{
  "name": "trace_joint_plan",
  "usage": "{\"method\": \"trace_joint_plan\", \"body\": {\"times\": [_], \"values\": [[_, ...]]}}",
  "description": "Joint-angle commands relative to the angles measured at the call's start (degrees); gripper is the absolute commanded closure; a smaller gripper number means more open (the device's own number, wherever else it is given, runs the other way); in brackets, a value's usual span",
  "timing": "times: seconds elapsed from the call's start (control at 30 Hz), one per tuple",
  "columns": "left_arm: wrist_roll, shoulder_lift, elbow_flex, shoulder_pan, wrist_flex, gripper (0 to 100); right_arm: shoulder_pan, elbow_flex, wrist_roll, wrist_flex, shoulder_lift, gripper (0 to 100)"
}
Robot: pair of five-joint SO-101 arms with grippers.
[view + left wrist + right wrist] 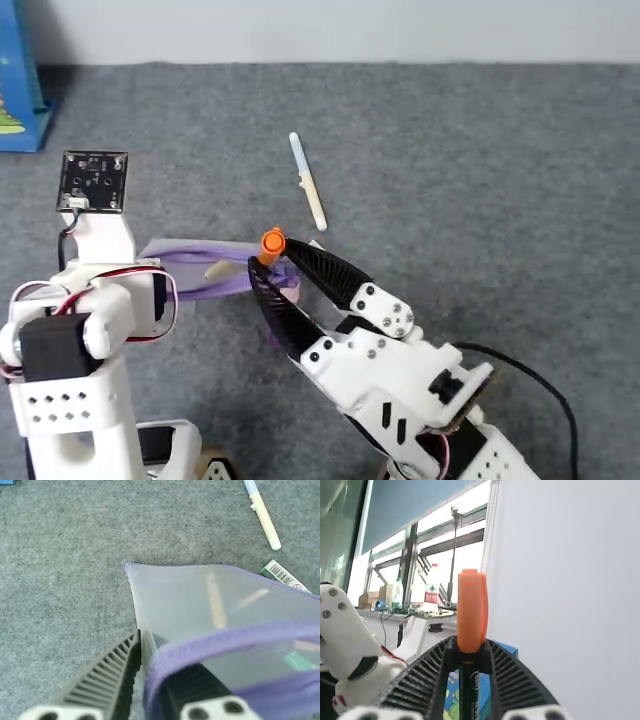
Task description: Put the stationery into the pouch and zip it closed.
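A clear pouch (195, 265) with a purple zip edge lies on the grey mat, its mouth held up. My left gripper (145, 639) is shut on the pouch (200, 605) at the wall near the zip. Pale stick-shaped items show through the pouch. My right gripper (270, 256) is shut on a marker with an orange cap (272, 242), held upright right at the pouch's end. In the right wrist view the marker (471, 612) stands between the fingers of my right gripper (470, 647). A white and blue pen (308, 182) lies loose on the mat beyond the pouch.
A green and white barcoded item (286, 576) lies beside the pouch's far corner, near the pen (263, 516). A blue box (15, 95) stands at the far left edge. A black cable (540, 385) trails behind the right arm. A wall bounds the mat at the back.
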Motion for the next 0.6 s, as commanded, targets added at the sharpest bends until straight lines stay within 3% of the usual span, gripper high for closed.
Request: {"method": "trace_joint_plan", "body": {"times": [0.0, 0.43, 0.57], "values": [[0.4, 0.1, -0.3, -0.4, -0.1, 99, -0.4, -0.9, 0.6, -5.4, 2.7, 99.1], [0.4, 0.1, -0.2, -0.4, -0.1, 99, -1.3, -3.8, 0.7, -22.5, 28.3, 99.1], [0.4, 0.1, -0.2, -0.4, -0.1, 99, -1.4, -4.0, 1.0, -21.7, 32.0, 98.0]]}}
